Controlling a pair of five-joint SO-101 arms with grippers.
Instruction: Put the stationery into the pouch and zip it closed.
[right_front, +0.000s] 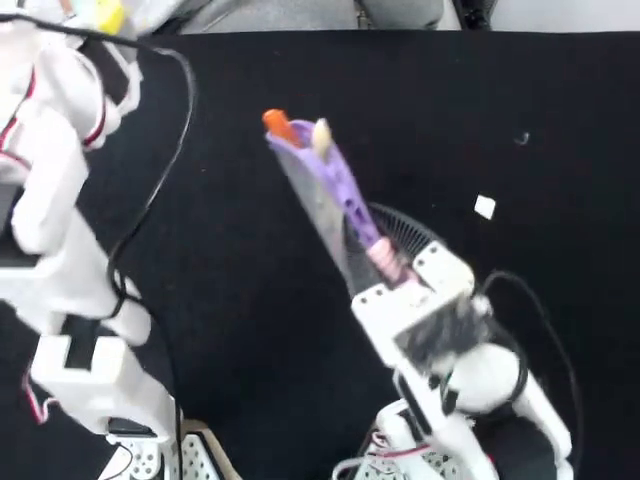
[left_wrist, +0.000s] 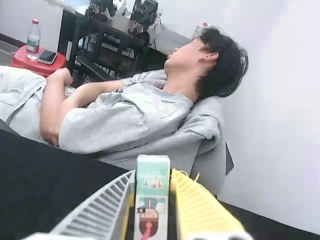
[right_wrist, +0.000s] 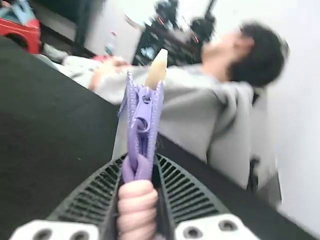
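Note:
My right gripper holds a purple pouch lifted off the black table, slanting up and to the far left. In the right wrist view the gripper is shut on the pouch's pink zip pull, with the purple zipper running away from it. An orange pen tip and a cream tip stick out of the pouch's far end. My left gripper is raised at the far left and shut on a small green-and-white eraser box.
A small white piece lies on the black table to the right of the pouch. The left arm and its cable take up the left side. A person reclines in a chair beyond the table's far edge.

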